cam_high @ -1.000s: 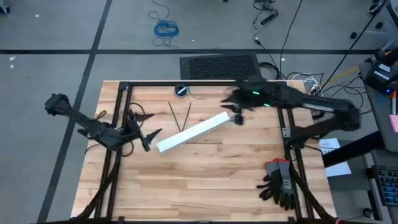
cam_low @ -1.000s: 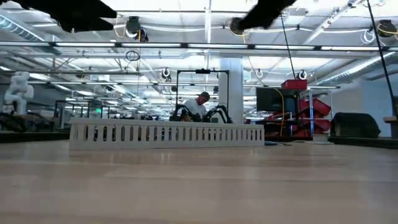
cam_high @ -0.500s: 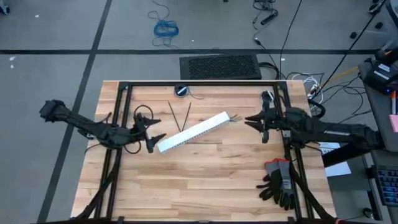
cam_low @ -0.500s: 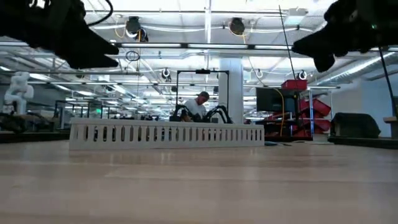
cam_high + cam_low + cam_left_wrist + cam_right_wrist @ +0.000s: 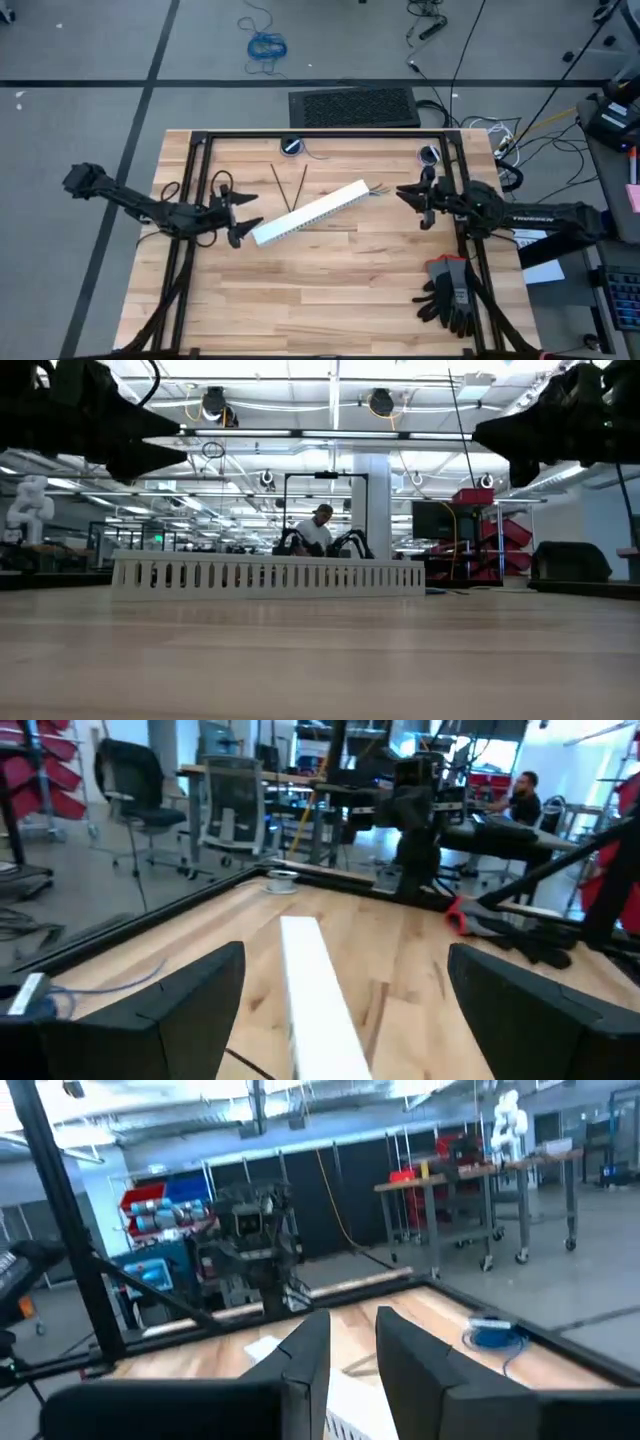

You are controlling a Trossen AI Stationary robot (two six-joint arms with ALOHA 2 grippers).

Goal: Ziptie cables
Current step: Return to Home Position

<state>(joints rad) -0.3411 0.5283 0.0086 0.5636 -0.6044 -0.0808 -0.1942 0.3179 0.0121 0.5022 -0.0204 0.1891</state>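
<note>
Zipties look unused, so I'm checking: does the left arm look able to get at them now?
Probably yes: the zipties lie bare on the table beside the white duct, near the raised left gripper, jaws open.

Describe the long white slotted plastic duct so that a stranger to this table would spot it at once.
Start at the light wooden table. Across its middle, on a slant, lies the long white slotted plastic duct, thin wire ends poking from one tip. It is the only white bar there; the two thin dark strips beside it are far slimmer.
</note>
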